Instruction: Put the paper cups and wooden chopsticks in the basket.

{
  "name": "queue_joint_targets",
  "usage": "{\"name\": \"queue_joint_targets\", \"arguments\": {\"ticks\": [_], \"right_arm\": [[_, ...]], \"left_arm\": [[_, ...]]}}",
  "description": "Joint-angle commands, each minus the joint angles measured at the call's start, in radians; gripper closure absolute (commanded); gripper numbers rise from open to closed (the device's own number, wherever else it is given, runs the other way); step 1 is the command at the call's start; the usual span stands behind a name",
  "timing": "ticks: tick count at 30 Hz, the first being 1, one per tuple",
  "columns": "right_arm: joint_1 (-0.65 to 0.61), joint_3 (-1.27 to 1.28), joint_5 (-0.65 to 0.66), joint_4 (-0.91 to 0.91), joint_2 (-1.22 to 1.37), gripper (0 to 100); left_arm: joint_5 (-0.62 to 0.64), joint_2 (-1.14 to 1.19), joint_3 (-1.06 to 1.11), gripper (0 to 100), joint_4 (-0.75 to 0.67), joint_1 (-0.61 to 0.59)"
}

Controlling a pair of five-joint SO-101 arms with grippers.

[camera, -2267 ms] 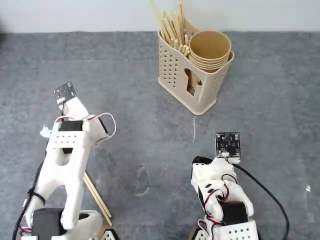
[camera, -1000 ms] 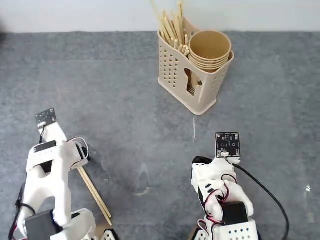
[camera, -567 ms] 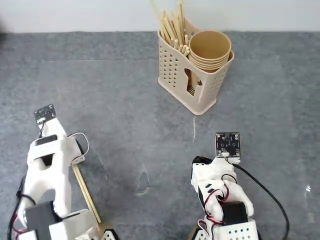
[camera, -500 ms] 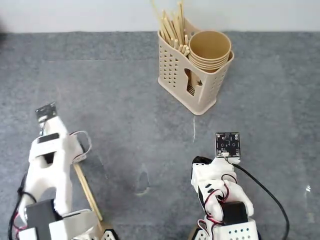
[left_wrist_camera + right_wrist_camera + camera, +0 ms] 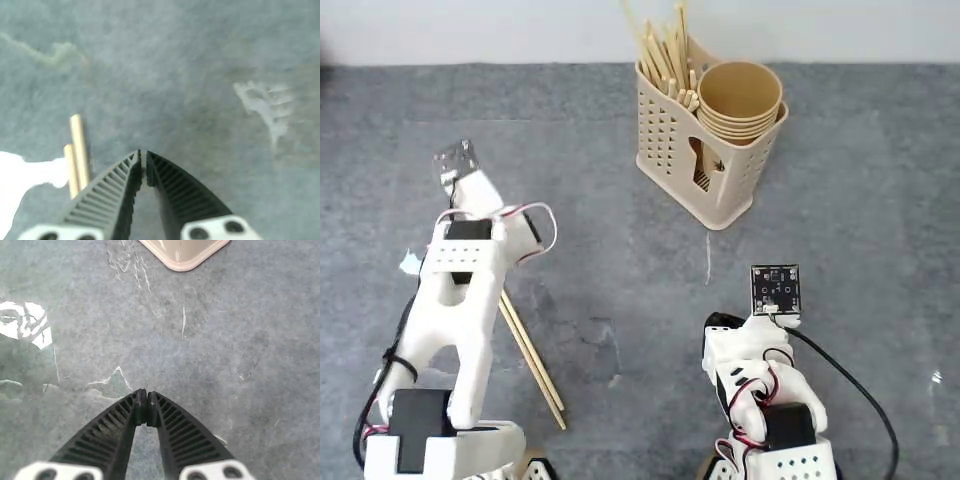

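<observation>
- The left hand (image 5: 143,162) hangs low over the grey counter (image 5: 600,240), its jaws pressed together on nothing.
- A pair of wooden chopsticks (image 5: 532,358) lies flat on the counter just beside that hand. Its near ends sit alongside one jaw (beside it, not between the jaws), and the rest runs out from under the left arm (image 5: 455,300) toward the front edge.
- The step in hand looks like picking up this loose pair. The jaws would need to open, shift sideways over the sticks and close across both.
- The basket (image 5: 670,135) stands well apart at the back. A bundle of chopsticks (image 5: 665,50) fills one compartment and the stacked paper cups (image 5: 741,92) the other, so a long carry follows.
- The right hand (image 5: 146,409) sits closed and empty over bare counter in front of the basket.
</observation>
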Motion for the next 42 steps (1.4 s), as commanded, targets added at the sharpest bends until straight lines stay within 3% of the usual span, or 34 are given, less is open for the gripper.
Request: {"name": "queue_joint_targets", "arguments": {"ticks": [1, 8, 11, 19, 23, 28, 36, 42], "right_arm": [[-0.005, -0.009, 0.002, -0.012, -0.008, 98.0], [-0.005, -0.009, 0.002, -0.012, -0.008, 98.0], [-0.005, -0.009, 0.002, -0.012, -0.008, 98.0], [-0.008, 0.009, 0.002, -0.021, -0.008, 98.0], [-0.027, 0.012, 0.002, -0.021, -0.008, 98.0], [-0.027, 0.012, 0.002, -0.021, -0.008, 98.0], [-0.027, 0.012, 0.002, -0.021, -0.008, 98.0], [-0.027, 0.012, 0.002, -0.021, -0.008, 98.0]], "left_arm": [[0.011, 0.0, -0.127, 99, 0.117, 0.008], [-0.141, 0.006, -0.188, 98, 0.42, -0.035], [-0.183, 0.02, -0.14, 98, 0.413, -0.089], [-0.232, 0.206, -0.071, 98, 0.235, -0.155], [-0.227, 0.305, -0.113, 87, 0.186, -0.155], [-0.229, 0.318, -0.174, 79, 0.249, -0.153], [-0.229, 0.319, -0.171, 84, 0.25, -0.155], [-0.227, 0.328, -0.166, 98, 0.247, -0.153]]}}
